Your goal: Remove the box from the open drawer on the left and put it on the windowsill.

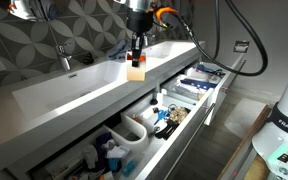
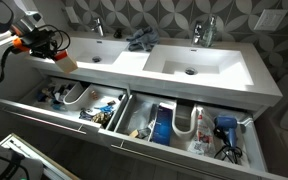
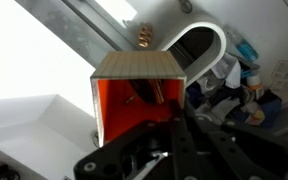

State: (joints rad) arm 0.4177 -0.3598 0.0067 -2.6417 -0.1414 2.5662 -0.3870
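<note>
The box [image 1: 136,72] is gripped, apparently near its top, by the closed tool [image 1: 136,60] above the worktop [image 2: 134,65] edge. A shallow hold can be lost if the box is jolted.

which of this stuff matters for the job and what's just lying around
Job: box, held in the pincer; open drawer.
Lying about: taps, dark cloth on the counter, white tubs, hairdryer.
</note>
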